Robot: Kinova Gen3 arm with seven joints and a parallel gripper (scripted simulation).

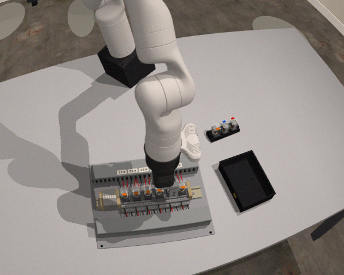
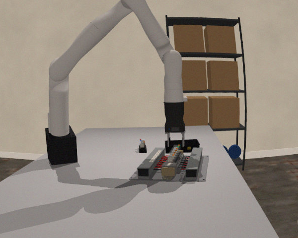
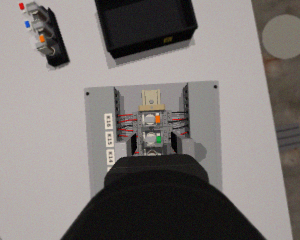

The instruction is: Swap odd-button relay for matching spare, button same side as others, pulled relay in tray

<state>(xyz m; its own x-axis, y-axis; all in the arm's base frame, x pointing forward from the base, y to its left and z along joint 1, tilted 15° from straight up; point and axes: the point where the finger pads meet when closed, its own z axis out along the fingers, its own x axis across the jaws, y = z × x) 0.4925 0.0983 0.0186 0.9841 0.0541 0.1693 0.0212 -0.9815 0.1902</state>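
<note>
A grey panel [image 1: 149, 201] holds a row of clear relays [image 1: 141, 193], most with orange test buttons. One relay has a green button [image 3: 159, 140], which shows only in the wrist view. It is second from the row's end, next to an orange-button relay [image 3: 151, 119]. My gripper [image 3: 153, 140] is open and empty right over the green-button relay, with a finger on either side of it. In the side view my gripper's [image 2: 175, 143] fingertips hang about level with the relay tops. A black holder [image 1: 223, 130] carries three spares with an orange [image 3: 42, 38], a blue [image 3: 27, 23] and a red [image 3: 21, 6] button.
An empty black tray [image 1: 246, 180] lies right of the panel, in front of the spare holder. Grey wire ducts [image 3: 200, 125] run along both sides of the relay row. A beige end clamp [image 3: 151, 100] closes the row. The arm's black base [image 1: 125, 66] stands at the table's back.
</note>
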